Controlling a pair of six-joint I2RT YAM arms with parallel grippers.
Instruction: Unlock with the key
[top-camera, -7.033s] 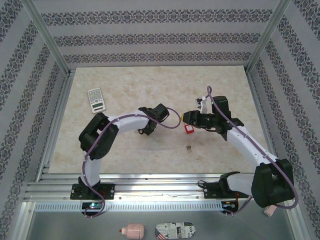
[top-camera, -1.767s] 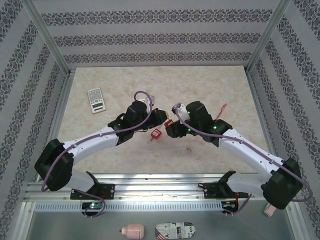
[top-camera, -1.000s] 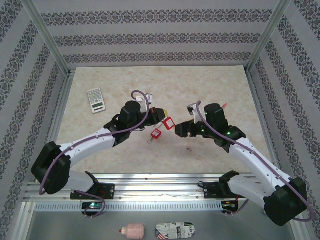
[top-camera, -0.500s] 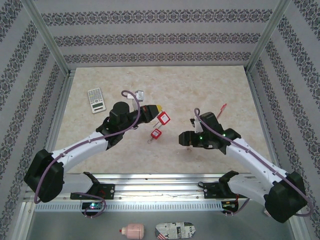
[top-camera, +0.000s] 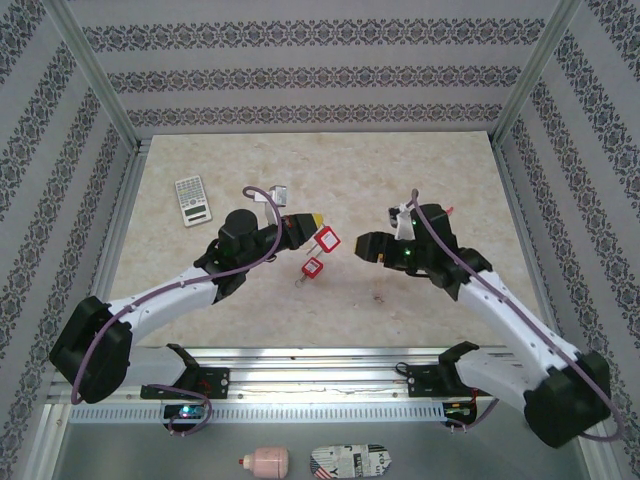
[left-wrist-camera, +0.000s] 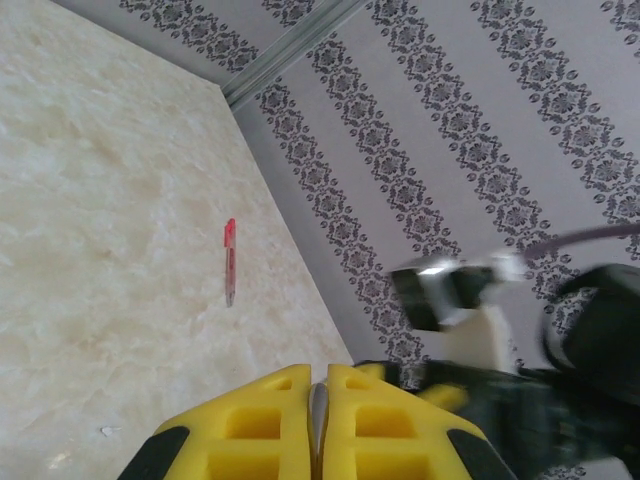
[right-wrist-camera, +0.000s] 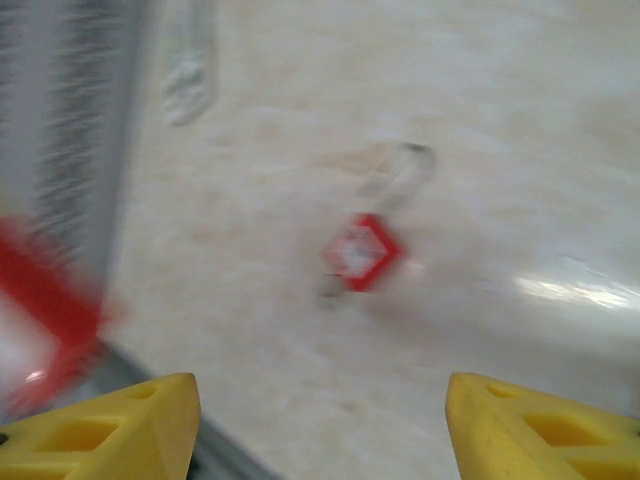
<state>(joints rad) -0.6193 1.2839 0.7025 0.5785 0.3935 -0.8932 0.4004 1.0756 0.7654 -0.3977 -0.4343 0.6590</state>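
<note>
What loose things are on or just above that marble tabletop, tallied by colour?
Red: 3 (padlock lying on the table, square piece held up by the left gripper, pen)
White-grey: 2 (calculator, small thing on the table)
Total: 5

Red item motion-blurred; possibly padlock.

red padlock lying flat, second red padlock held aloft
</note>
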